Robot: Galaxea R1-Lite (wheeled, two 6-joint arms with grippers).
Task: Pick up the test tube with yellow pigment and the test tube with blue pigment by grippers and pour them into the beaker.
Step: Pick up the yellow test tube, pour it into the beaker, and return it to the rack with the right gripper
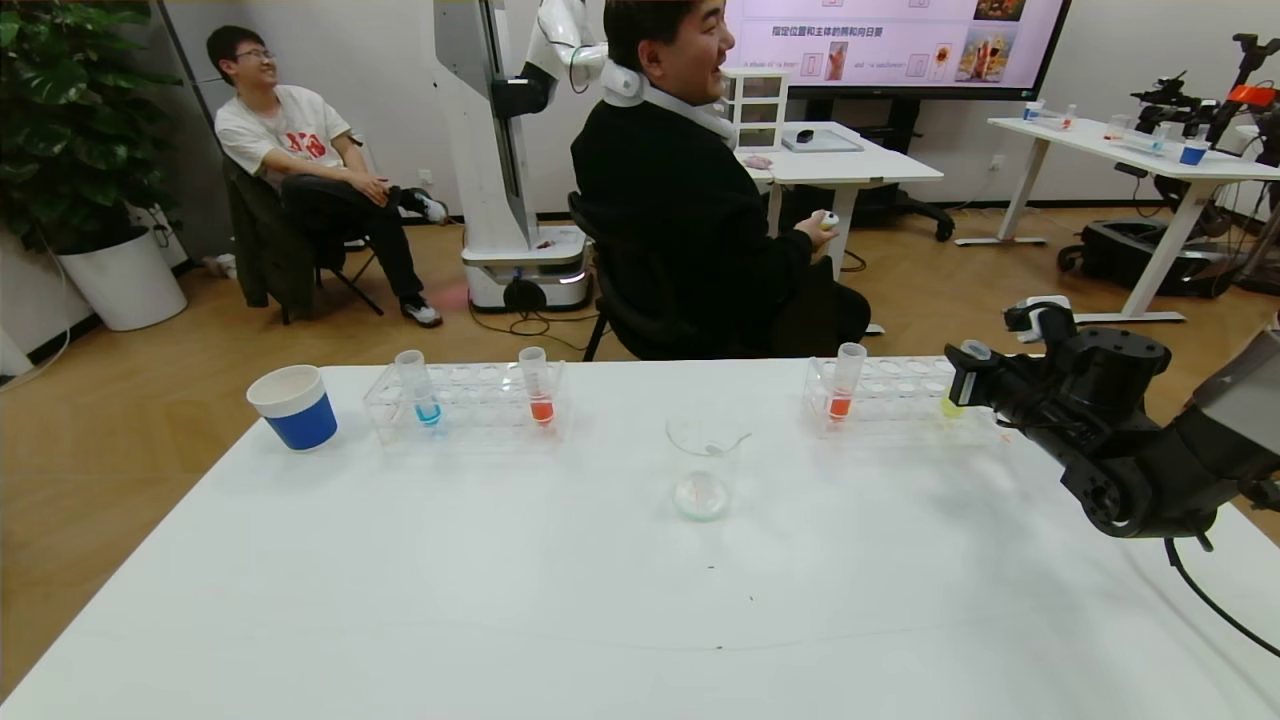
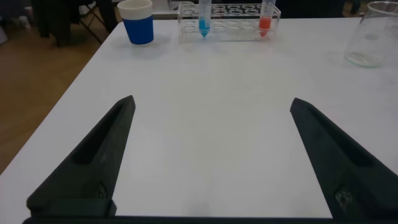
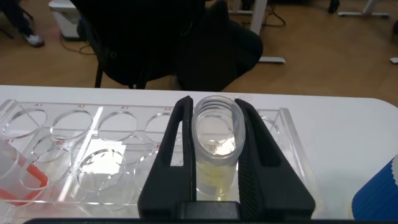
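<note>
At the far right of the white counter (image 1: pixel 560 600), the right tool (image 3: pixel 214 162) is reaching into a clear plastic rack (image 1: pixel 890 400) and clenching the test tube with yellow pigment (image 3: pixel 216 152) — its two black fingers (image 3: pixel 177 155) are pressing against either side of the tube's open rim while the tube is standing upright in the rack, pale yellow-green liquid showing at its base. An orange-red tube (image 1: pixel 845 385) is standing near the rack's other end. The left tool (image 2: pixel 211 162) is hovering low over bare counter, released, its fingers spread wide apart. Facing it at the counter's far edge, the test tube with blue pigment (image 2: pixel 203 17) is standing upright in a second clear rack (image 2: pixel 229 25), with another orange-red tube (image 2: pixel 265 17) a few slots along. A blue-and-white paper cup (image 1: pixel 293 405) is sitting just beside that rack. The beaker (image 1: pixel 702 465) is standing between the two racks, nearer the robot — well apart from both tools
</note>
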